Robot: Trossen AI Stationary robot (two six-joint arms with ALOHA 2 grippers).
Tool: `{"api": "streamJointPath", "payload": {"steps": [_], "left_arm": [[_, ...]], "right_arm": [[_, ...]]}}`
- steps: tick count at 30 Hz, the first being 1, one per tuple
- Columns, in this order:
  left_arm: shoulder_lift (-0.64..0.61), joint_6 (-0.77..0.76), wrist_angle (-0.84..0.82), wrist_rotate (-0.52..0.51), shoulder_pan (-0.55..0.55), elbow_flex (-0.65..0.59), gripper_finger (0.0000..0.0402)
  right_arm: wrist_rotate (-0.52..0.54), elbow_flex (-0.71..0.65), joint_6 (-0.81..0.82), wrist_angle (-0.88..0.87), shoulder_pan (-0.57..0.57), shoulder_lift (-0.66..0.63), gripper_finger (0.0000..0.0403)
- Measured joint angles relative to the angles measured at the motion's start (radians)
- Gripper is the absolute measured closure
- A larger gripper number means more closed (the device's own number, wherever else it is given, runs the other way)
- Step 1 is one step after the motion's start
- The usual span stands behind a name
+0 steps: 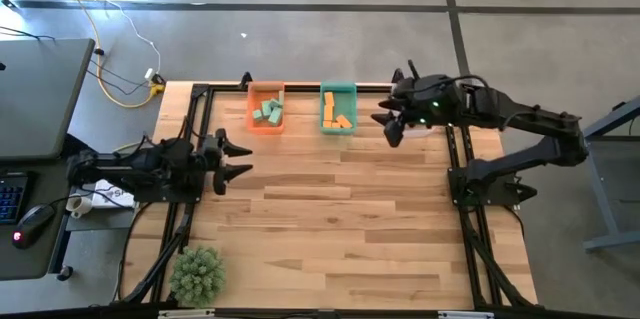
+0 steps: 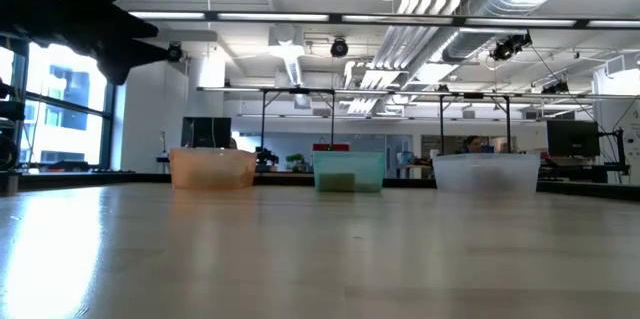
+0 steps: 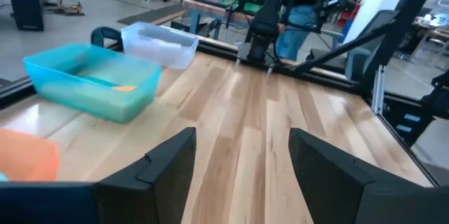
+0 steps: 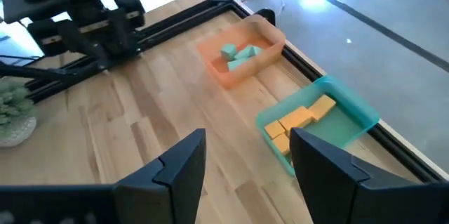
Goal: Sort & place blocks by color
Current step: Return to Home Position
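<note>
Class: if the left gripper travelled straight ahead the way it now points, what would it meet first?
Probably the right arm's base at the far side. The left gripper points across the table, with the teal bin off to one side. Depth is uncertain.

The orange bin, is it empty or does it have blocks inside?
Not empty. The orange bin holds several teal blocks, plain to see from above.

L arm & R arm matte blk, blk cabling, flat angular jaws; green LED on R wrist
</note>
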Motion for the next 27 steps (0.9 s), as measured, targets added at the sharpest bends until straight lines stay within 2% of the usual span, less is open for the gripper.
{"api": "streamJointPath", "payload": {"steps": [5, 10, 20, 27], "left_arm": [[0.0, -0.03, 0.04, 0.071, 0.04, -0.055, 0.0194], [0.0, -0.08, 0.12, 0.128, 0.076, -0.098, 0.0202], [0.001, -0.081, 0.129, 0.128, 0.148, -0.111, 0.0206], [0.001, -0.122, 0.127, 0.093, 0.187, -0.111, 0.0206]], "right_arm": [[0.086, -0.131, 0.02, 0.046, 0.016, -0.142, 0.021], [0.075, -0.332, 0.021, 0.234, 0.016, -0.332, 0.0211], [0.072, -0.719, 0.092, 0.423, 0.016, -0.693, 0.0211], [0.04, -0.935, 0.144, 0.519, 0.016, -0.889, 0.0211]]}}
